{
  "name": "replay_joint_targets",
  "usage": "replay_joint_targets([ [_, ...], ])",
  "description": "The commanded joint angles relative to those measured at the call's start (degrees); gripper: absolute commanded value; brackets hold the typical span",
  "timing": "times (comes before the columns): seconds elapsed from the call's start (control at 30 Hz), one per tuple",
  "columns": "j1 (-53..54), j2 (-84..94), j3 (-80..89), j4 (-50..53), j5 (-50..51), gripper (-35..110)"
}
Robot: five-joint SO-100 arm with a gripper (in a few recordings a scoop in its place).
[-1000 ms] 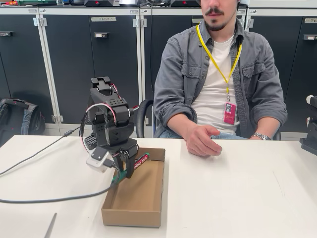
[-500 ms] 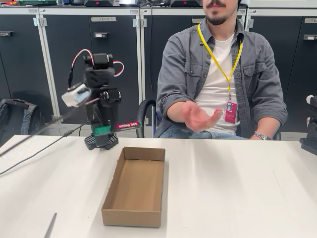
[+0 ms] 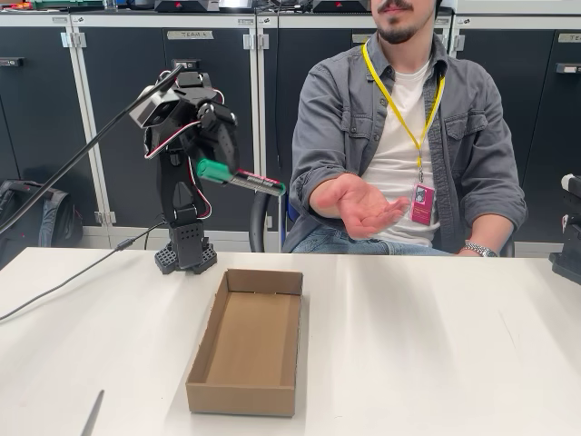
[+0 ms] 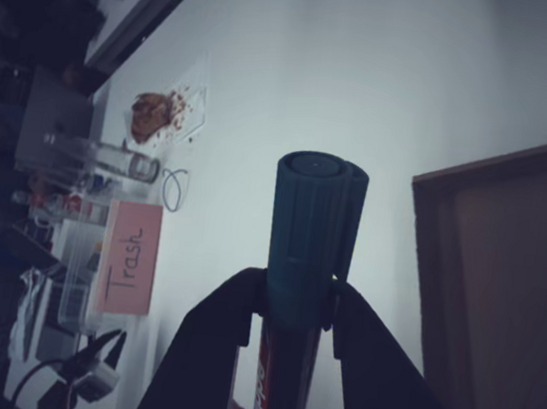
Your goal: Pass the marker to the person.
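The gripper (image 3: 216, 169) is closed on the marker (image 3: 241, 179) near its green cap and holds it high above the cardboard box (image 3: 248, 341). The marker lies almost level and points toward the person (image 3: 399, 136). The arm stands raised behind the box. The person's hand (image 3: 361, 205) waits palm up, near the marker's free end.

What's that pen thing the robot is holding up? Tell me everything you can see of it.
It is a thick marker with a ribbed green cap and a red label with white print on its barrel. The gripper has its black jaws shut on it near the green cap. It is held high above the table, nearly level, its far end tilted slightly down toward the person's open palm, not touching it.
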Motion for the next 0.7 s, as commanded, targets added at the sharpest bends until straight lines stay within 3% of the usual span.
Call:
replay_joint_targets([
  [0.0,-7.8,-2.3,-4.0,-3.9,0.2,-5],
  [0.4,-27.9,-10.8,-4.0,-16.4,3.9,-5],
  [0.67,-32.0,-11.2,2.8,-30.5,8.7,-5],
])
